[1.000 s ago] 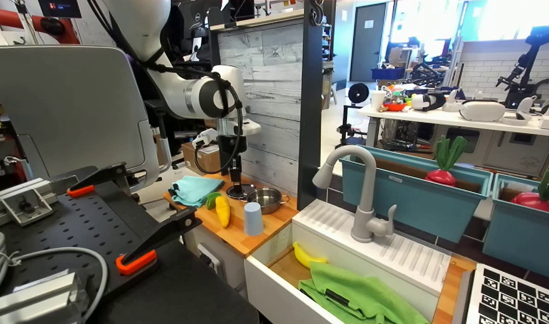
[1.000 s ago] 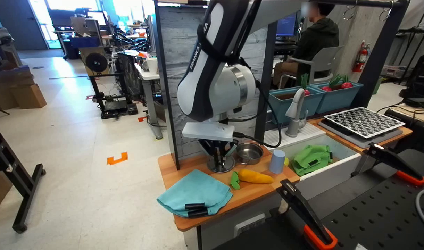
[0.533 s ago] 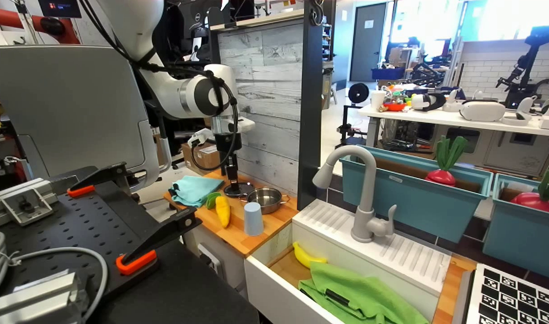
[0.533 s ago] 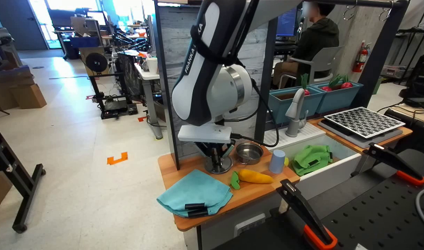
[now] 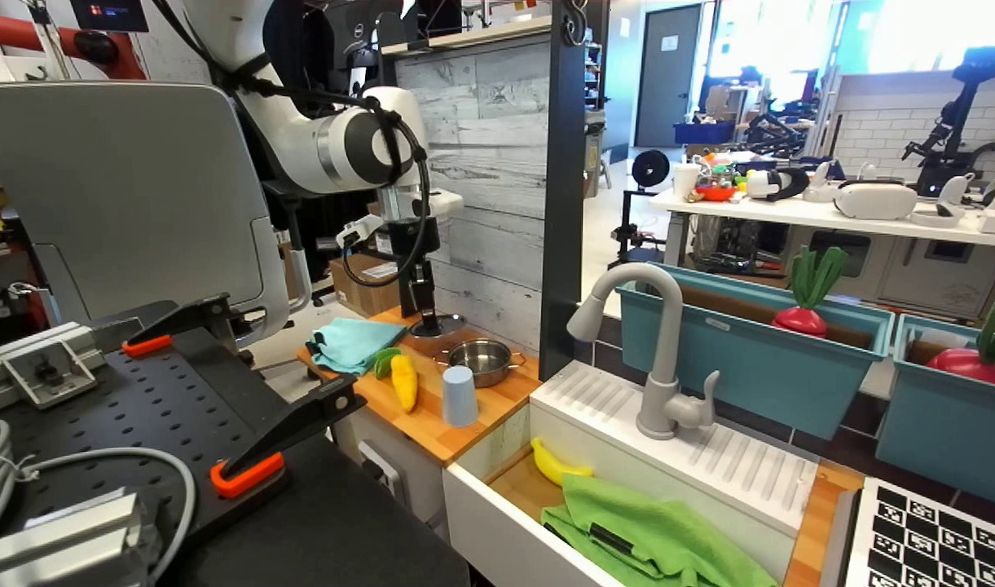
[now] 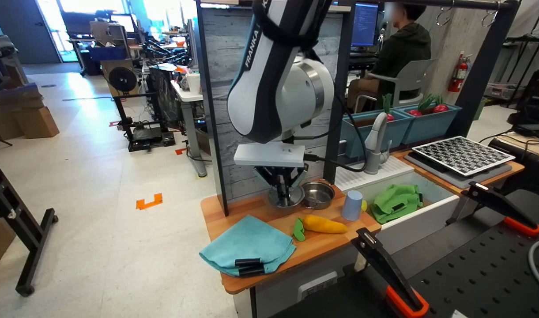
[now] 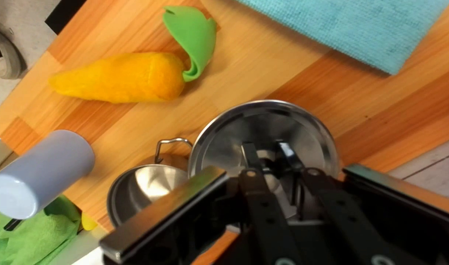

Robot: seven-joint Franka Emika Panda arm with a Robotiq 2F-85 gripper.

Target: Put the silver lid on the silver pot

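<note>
Over the wooden surface (image 7: 253,70), we hold the lid (image 7: 226,143) clenched in our jaws, seemingly tilted. Swung across too low, it could knock the pot (image 5: 493,376).

Silver pot (image 6: 318,195): open-topped, free air above where I could pass
Pale blue cup (image 6: 352,206): stands near the pot, blocking me low on that side
Grey panel (image 5: 489,163): rises near me, a barrier
Toy carrot (image 7: 121,78): lies low, room overhead

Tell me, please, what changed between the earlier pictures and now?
The hand, shut on the silver lid, has risen, lifting it clear of the wooden counter. The silver pot, pale blue cup, yellow toy and turquoise cloth stayed where they were.
</note>
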